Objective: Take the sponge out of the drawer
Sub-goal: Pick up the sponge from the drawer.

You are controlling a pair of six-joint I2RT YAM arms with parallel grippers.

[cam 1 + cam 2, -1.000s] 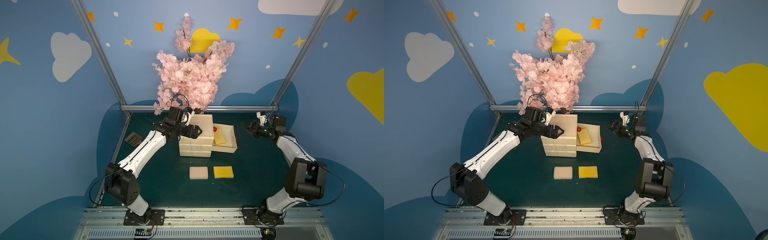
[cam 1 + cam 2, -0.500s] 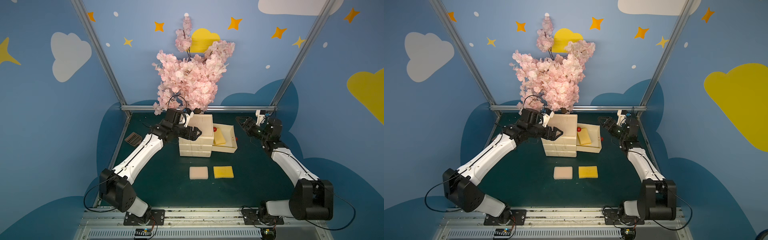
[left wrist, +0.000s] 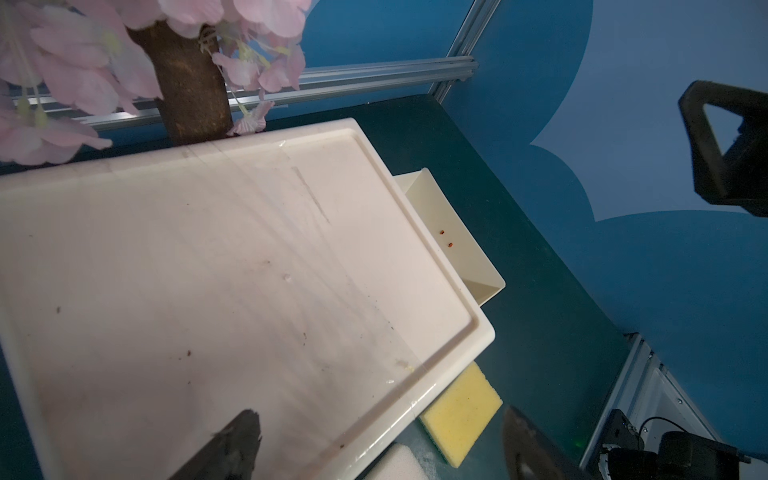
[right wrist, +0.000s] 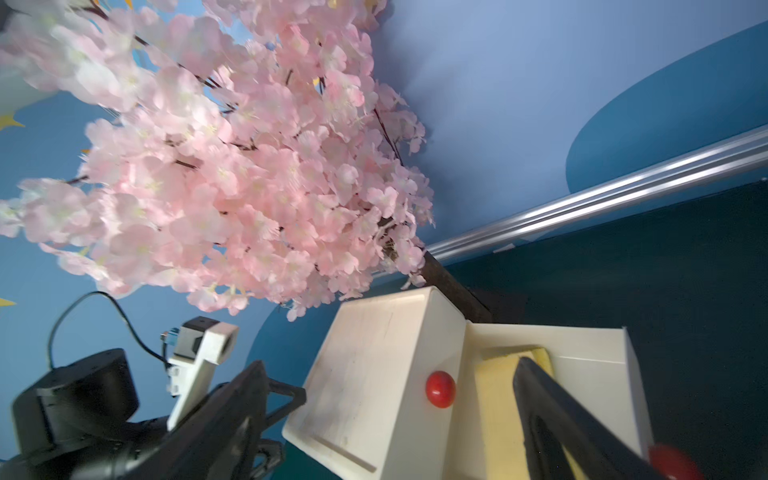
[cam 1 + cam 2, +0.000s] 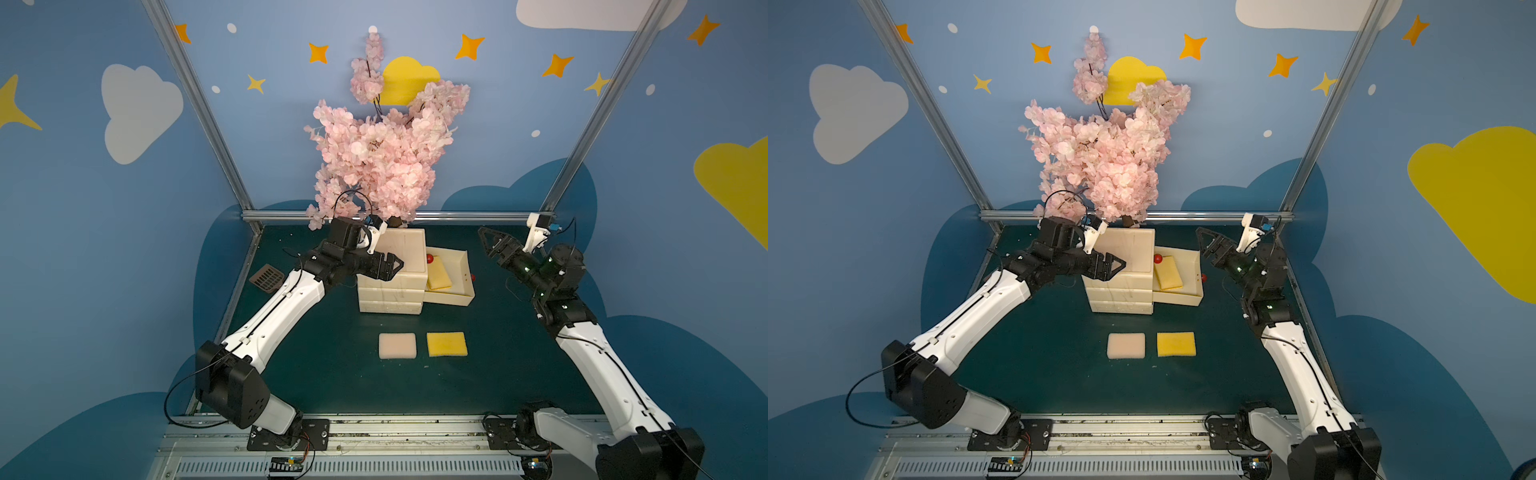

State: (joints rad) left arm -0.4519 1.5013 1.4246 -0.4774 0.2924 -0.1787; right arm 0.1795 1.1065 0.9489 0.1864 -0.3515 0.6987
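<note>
Right gripper (image 5: 485,240) was swung toward the open drawer (image 5: 462,266), jaws spread, empty.
Yellow sponge (image 5: 438,275) lies inside, eight o'clock from this nearer gripper, long axis twelve-to-six; left gripper (image 5: 397,266), also released, is held over the cabinet (image 5: 405,249).

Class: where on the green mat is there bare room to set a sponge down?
Bare: the dark green mat between the pale pink foam sponge, the yellow foam sponge beside it, and the front metal rail; also between that yellow sponge and the right arm. Crowded: around the cream drawer cabinet, where the left end effector hovers.
</note>
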